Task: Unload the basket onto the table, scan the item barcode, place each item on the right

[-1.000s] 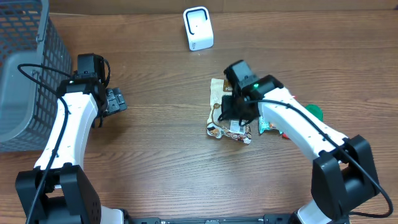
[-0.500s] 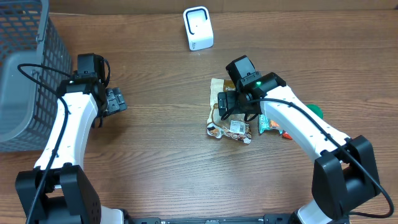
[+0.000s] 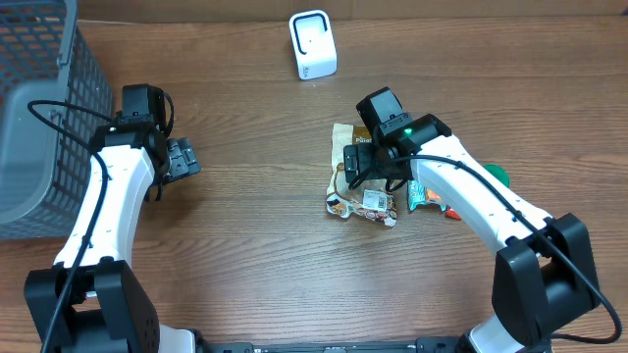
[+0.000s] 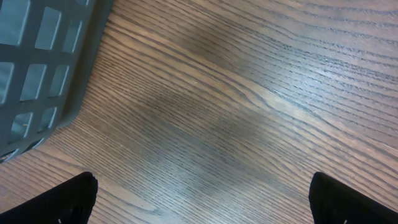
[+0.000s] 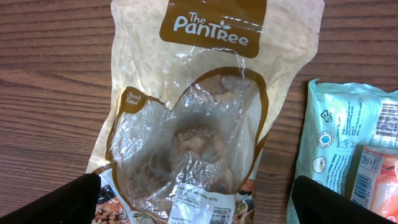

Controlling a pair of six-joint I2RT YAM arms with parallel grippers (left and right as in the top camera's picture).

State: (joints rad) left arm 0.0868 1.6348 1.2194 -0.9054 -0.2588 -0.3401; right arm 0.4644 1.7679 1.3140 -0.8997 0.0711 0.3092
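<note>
one tan and brown plastic pouch with a clear window (image 5: 186, 124) lies flat on the brown wooden surface (image 3: 245, 245), right of the middle, printed face up. its long axis runs from the far edge toward the near edge, leaning slightly. the brown "the pantree" header end points away, toward the one white boxy scanner (image 3: 313, 44) standing near the far edge. the end with the white barcode label (image 5: 208, 211) points to the near side. just right of the pouch lies one pale green flat packet (image 5: 339, 137), with one pink-orange packet (image 5: 380, 180) at its right edge. one round green thing (image 3: 497, 176) shows further right, partly hidden by the arm. one grey mesh basket (image 3: 39, 118) stands at the left edge.

there are two arms and two tools. the right tool (image 5: 199, 200) hangs over the pouch's label end, fingers spread wide to either side, pinching nothing. the left tool (image 4: 204, 200) is spread too, empty, over bare wood beside the basket.
</note>
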